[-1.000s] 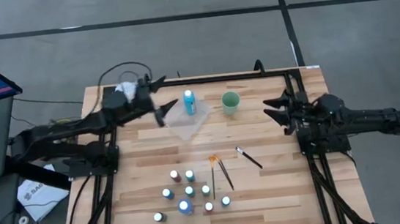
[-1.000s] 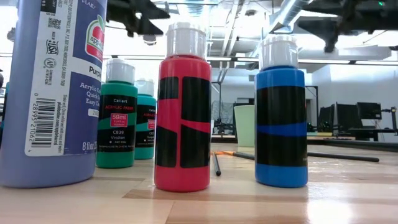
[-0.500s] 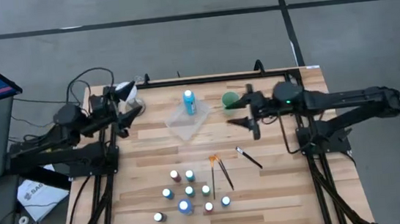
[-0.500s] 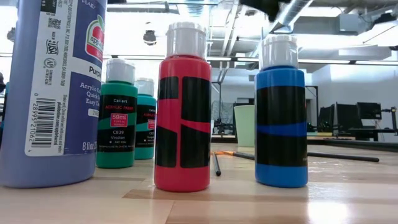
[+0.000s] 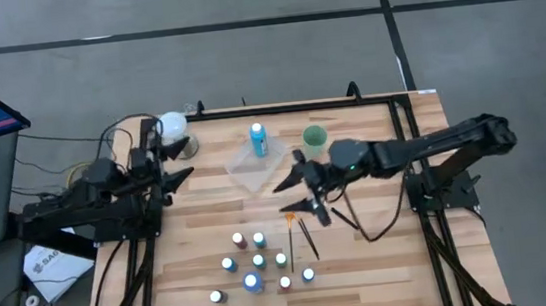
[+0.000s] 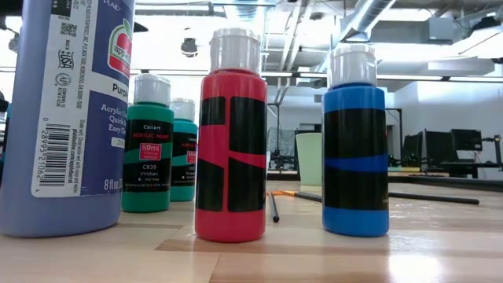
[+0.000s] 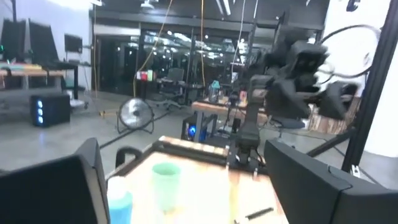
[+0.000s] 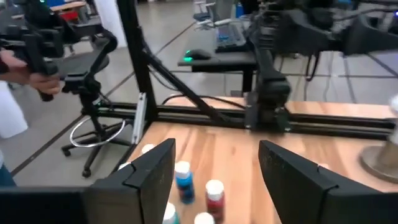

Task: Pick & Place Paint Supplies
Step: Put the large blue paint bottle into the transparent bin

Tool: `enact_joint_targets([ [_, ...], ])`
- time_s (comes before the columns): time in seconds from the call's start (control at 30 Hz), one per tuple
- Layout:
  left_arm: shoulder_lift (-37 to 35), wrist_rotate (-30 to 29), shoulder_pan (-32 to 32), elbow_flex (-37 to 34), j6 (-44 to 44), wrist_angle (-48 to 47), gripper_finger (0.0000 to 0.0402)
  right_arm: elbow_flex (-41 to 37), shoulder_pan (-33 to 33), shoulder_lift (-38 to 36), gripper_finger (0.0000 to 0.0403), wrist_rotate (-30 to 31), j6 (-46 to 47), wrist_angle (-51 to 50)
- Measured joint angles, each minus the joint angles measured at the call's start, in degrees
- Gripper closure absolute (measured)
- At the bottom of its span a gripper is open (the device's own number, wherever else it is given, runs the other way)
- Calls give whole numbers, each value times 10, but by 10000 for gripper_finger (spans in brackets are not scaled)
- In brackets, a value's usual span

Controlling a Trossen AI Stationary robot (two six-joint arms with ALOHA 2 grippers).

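Observation:
Several tiny white-capped paint bottles (image 5: 259, 263) stand in a cluster near the table's front; the low view shows a red one (image 6: 230, 134) and a blue one (image 6: 355, 141) close up. A taller blue bottle (image 5: 258, 139) stands on the clear tray (image 5: 255, 173). Three thin brushes (image 5: 301, 233) lie right of the cluster, one orange-tipped. My right gripper (image 5: 295, 193) hangs open over the table's middle, above the brushes' far ends, and the bottles (image 8: 183, 177) show beyond its fingers. My left gripper (image 5: 172, 171) is open at the table's left edge.
A green cup (image 5: 315, 139) stands right of the tray at the back. A large purple bottle (image 6: 71, 118) fills the low view's left. A white round object (image 5: 172, 126) sits at the far left corner. A person's hand (image 8: 25, 62) shows beyond the table.
My right gripper has swung from the table's right edge toward its middle, and now hangs over the brushes. My left gripper has drawn back from beside the tray toward the table's left edge. Bottles, brushes, cup and tray have stayed put.

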Motion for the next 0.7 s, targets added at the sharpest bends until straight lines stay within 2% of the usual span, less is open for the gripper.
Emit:
enact_joint_targets([
  [0.33,-3,-1,0,-113,-73,20,207,56,54,102,172,-7,1,7],
  [0.57,-3,0,-5,-200,-86,183,288,76,96,142,172,-11,2,10],
  [0.7,-8,21,-24,-200,-28,263,347,86,106,161,172,-5,7,13],
])
